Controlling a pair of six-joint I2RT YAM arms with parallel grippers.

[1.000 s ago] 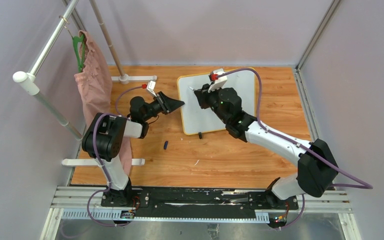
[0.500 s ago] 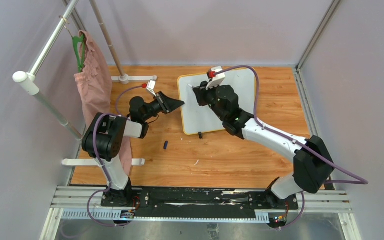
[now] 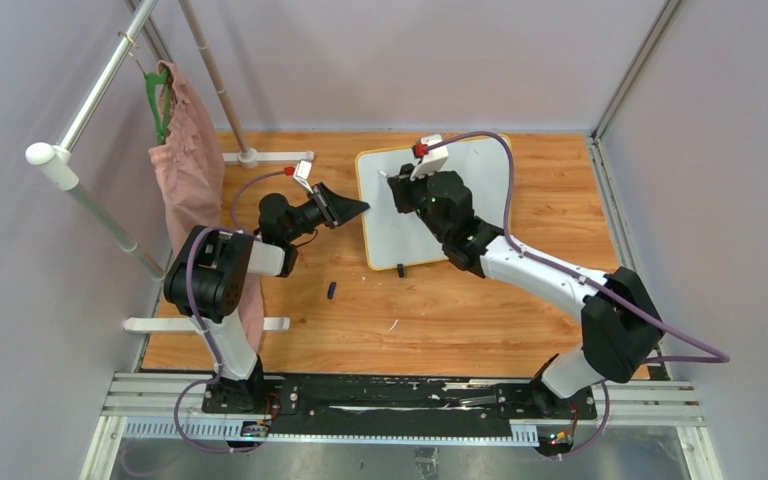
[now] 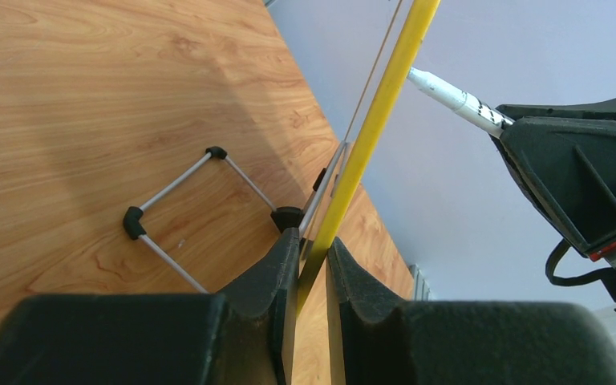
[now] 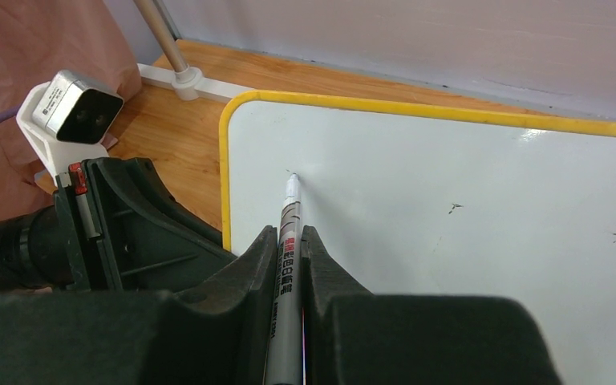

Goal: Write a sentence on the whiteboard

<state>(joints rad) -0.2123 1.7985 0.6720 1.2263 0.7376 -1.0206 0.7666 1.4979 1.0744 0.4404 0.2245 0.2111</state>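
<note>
both grippers are occupied: left gripper point(image 4: 313, 241) pinches the rim of the whiteboard point(image 3: 390, 232), right gripper point(image 5: 289, 234) clamps a marker point(image 5: 291, 192) at its far-left corner. light, slick panel likely tips; hold the rim.

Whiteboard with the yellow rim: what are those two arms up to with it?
The left end effector pinches the glossy white, yellow-rimmed whiteboard by its left edge, steadying it. The right end effector grips a slim white marker pen, its tip near the board's far left corner. Only tiny specks show; no words yet.

Rack foot point(image 3: 270, 157) near left claw point(image 3: 363, 208)
</note>
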